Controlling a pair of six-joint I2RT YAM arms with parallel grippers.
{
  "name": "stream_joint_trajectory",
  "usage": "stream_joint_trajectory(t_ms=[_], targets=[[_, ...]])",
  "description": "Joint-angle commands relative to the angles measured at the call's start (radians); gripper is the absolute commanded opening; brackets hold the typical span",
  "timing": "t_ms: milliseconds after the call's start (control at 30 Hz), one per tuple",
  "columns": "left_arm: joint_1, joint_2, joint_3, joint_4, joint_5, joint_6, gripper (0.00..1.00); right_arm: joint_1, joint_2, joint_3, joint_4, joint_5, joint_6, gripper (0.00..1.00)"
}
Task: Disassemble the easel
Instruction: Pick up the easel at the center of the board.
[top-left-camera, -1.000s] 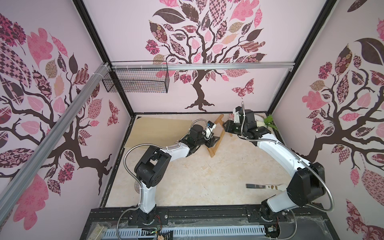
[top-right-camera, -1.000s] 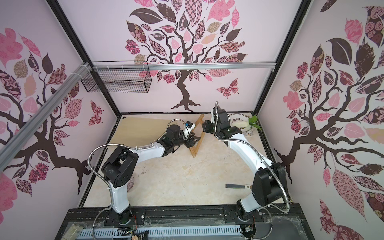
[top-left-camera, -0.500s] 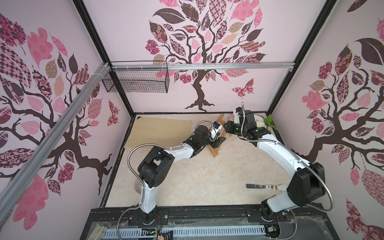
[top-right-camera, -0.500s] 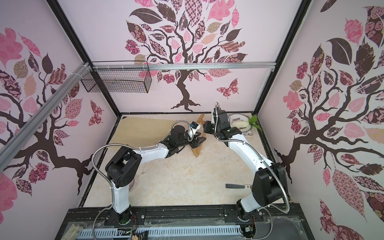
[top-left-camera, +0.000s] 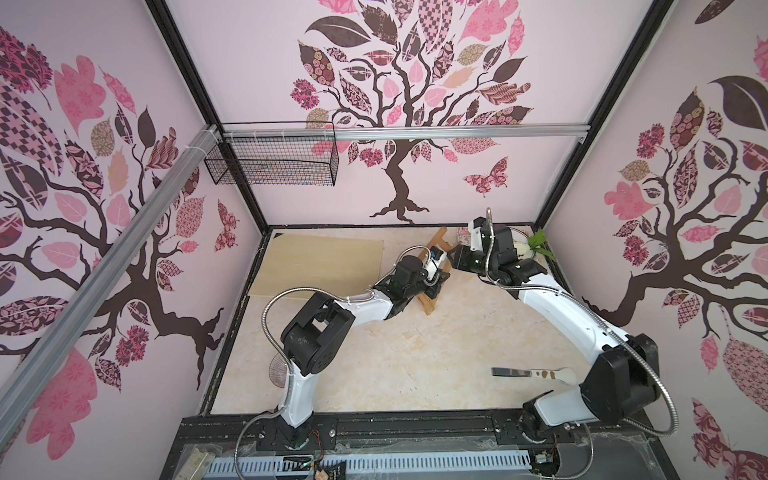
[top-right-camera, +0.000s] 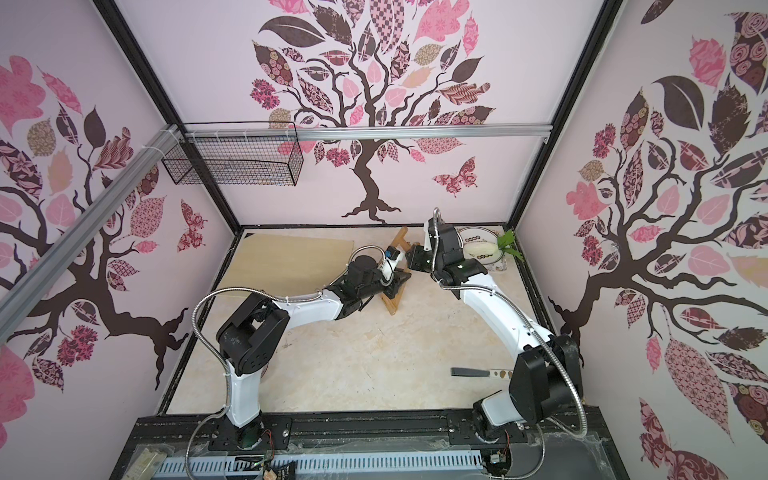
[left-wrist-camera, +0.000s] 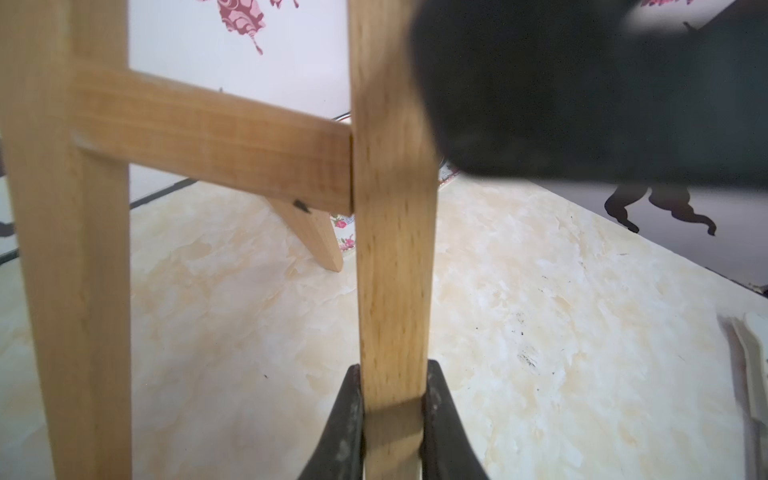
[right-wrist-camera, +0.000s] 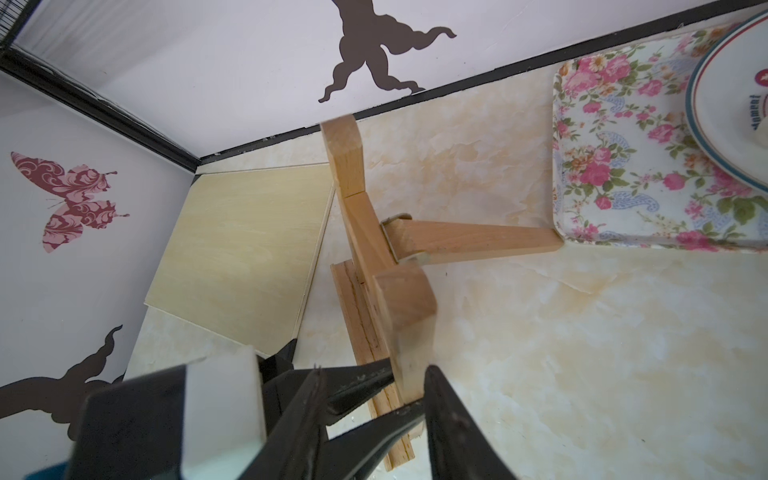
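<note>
The easel (top-left-camera: 429, 306) (top-right-camera: 393, 306), an A-frame of honey-coloured slats, stands at the back middle of the table with its back leg (right-wrist-camera: 478, 239) spread toward the tray. My left gripper (left-wrist-camera: 392, 374) (top-left-camera: 439, 275) is shut on one upright slat (left-wrist-camera: 392, 270) below a crossbar (left-wrist-camera: 208, 137). My right gripper (right-wrist-camera: 374, 370) (top-left-camera: 454, 258) is open. Its fingers (right-wrist-camera: 440, 399) stand on either side of that slat's upper end and of the left gripper's fingertips (right-wrist-camera: 365, 376). One finger is close against the wood, the other apart from it.
A pale wooden board (top-left-camera: 320, 266) (right-wrist-camera: 249, 241) lies flat at the back left. A floral tray (right-wrist-camera: 615, 174) with a plate and a leafy vegetable (top-left-camera: 536, 245) sits at the back right. A knife (top-left-camera: 528, 372) lies at the front right. A wire basket (top-left-camera: 270, 160) hangs on the wall.
My left arm has reached further right to the easel and its jaws have closed on the upright slat. The right arm has hardly moved.
</note>
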Motion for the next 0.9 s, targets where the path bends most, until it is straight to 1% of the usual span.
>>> stream_joint_trajectory(t_ms=[0, 33, 133, 233, 333, 433, 500, 600, 733, 867], targets=[[0.001, -0.044, -0.022, 0.028, -0.013, 0.027, 0.03, 0.003, -0.073, -0.004, 0.012, 0.01, 0.001, 0.46], [0.001, -0.054, -0.027, 0.025, -0.009, 0.034, 0.0, 0.002, -0.087, -0.009, 0.012, 0.022, -0.001, 0.47], [0.001, -0.09, -0.038, -0.006, 0.001, 0.058, 0.0, 0.002, -0.137, -0.03, 0.017, 0.066, -0.017, 0.49], [0.001, -0.133, -0.045, -0.058, 0.024, 0.089, 0.0, 0.001, -0.197, -0.084, 0.041, 0.115, -0.042, 0.51], [0.001, -0.174, -0.025, -0.154, 0.047, 0.113, 0.0, -0.007, -0.257, -0.158, 0.074, 0.156, -0.045, 0.51], [0.001, -0.202, 0.029, -0.308, 0.075, 0.131, 0.0, -0.013, -0.302, -0.215, 0.105, 0.159, -0.036, 0.51], [0.001, -0.219, 0.059, -0.394, 0.086, 0.135, 0.0, -0.013, -0.323, -0.247, 0.126, 0.153, -0.029, 0.51], [0.001, -0.252, 0.067, -0.443, 0.105, 0.136, 0.0, -0.015, -0.349, -0.29, 0.172, 0.123, -0.029, 0.52], [0.001, -0.297, 0.07, -0.493, 0.125, 0.125, 0.0, -0.015, -0.389, -0.358, 0.259, 0.074, -0.041, 0.57], [0.001, -0.335, 0.084, -0.539, 0.138, 0.112, 0.0, -0.015, -0.441, -0.431, 0.372, -0.026, -0.049, 0.68]])
